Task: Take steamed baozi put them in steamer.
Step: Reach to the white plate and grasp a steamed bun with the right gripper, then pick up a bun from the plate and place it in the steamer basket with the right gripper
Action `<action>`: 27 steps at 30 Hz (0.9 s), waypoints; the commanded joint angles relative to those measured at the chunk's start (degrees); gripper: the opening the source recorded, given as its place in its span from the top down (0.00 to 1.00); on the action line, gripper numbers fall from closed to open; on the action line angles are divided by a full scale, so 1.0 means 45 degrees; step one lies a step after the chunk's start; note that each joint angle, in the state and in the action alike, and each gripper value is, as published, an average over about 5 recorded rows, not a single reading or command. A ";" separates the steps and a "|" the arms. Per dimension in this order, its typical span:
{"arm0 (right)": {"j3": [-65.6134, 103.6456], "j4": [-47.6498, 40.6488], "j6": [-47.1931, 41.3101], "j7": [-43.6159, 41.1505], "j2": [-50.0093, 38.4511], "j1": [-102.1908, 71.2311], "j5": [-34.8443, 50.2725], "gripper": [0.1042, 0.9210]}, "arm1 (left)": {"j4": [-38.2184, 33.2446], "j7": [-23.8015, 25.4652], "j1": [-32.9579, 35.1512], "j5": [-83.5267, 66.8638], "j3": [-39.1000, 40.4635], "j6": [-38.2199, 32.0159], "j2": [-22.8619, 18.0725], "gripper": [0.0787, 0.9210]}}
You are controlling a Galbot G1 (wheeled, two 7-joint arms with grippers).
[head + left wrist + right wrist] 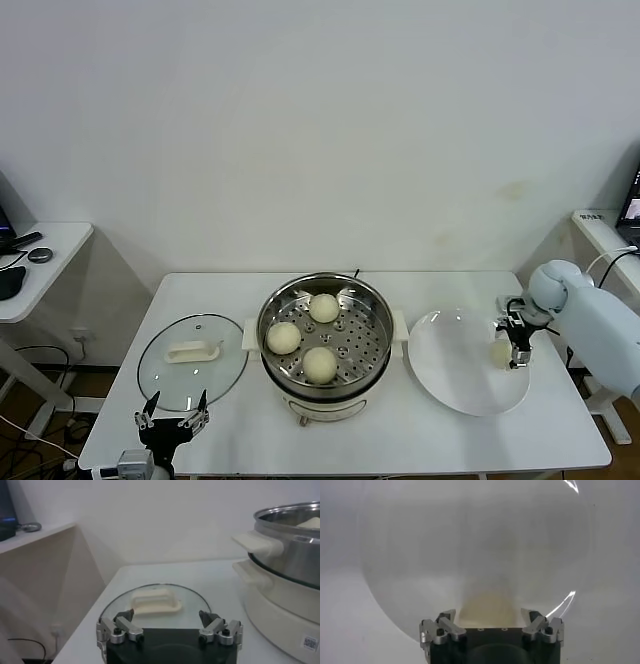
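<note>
Left gripper (172, 421) idle; three smooth cream baozi (319, 364) in steamer (372, 300).

Cream-white baozi (319, 364), shiny perforated steamer (372, 345)

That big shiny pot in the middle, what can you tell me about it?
The steamer is a round, polished steel pot on a white base, with white side handles. It stands upright at the table's centre, lid off. Inside, a perforated tray holds three baozi. The glass lid lies on its left, the white plate on its right.
</note>
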 commanded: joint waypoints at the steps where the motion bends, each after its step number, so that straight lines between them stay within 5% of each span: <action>1: 0.0022 -0.0221 0.0039 0.0027 0.0133 -0.0019 -0.0393 0.12 | 0.0006 0.0008 -0.0012 -0.0004 -0.0009 -0.0005 0.0022 0.12; 11: -0.0040 -0.0227 -0.0023 0.0069 0.0214 -0.0040 -0.0477 0.12 | 0.0042 0.0006 -0.0045 -0.0002 -0.0014 -0.0003 0.0004 0.12; 27: -0.0310 0.0109 -0.0255 0.0093 0.0023 0.0390 0.0186 0.35 | 0.0077 0.0007 -0.0154 0.0013 0.0033 -0.0012 -0.0044 0.12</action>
